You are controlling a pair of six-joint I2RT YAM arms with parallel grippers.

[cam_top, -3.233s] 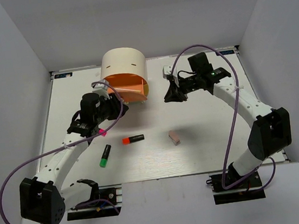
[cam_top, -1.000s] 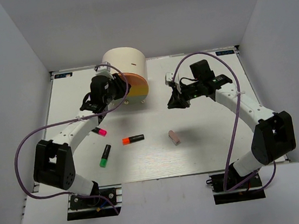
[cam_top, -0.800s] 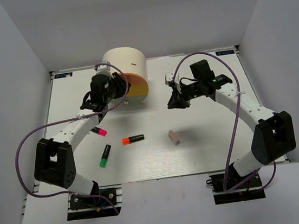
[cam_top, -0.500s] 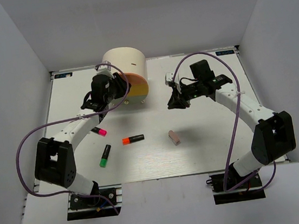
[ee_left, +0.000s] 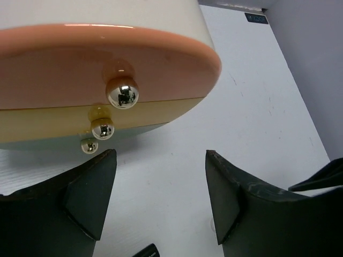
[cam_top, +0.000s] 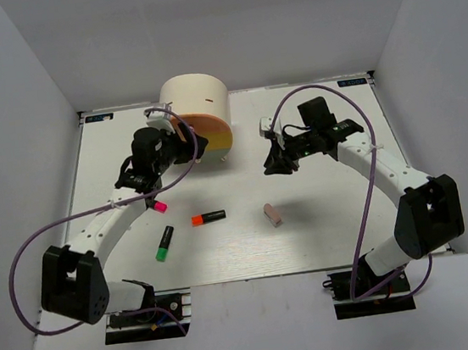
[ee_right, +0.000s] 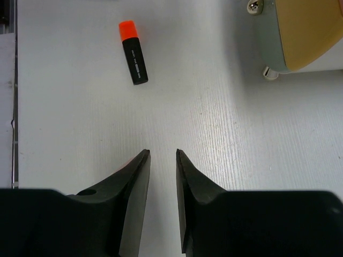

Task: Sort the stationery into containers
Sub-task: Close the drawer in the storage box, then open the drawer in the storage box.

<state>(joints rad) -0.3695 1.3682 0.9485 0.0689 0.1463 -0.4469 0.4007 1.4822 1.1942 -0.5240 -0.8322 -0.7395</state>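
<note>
White bench (cam_top: 326, 232) below, left gripper (ee_left: 159, 155) jaws hang released near the orange drawer (ee_left: 64, 59) knob (ee_left: 122, 92); centre them there before clenching; right gripper (ee_right: 162, 155) jaws barely parted, empty.

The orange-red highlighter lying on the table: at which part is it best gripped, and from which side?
Grip the orange-red highlighter at the middle of its black barrel, coming straight down from above and closing across its narrow width. It lies flat on the table, clear of other things, so probably its long sides offer the surest hold.
</note>
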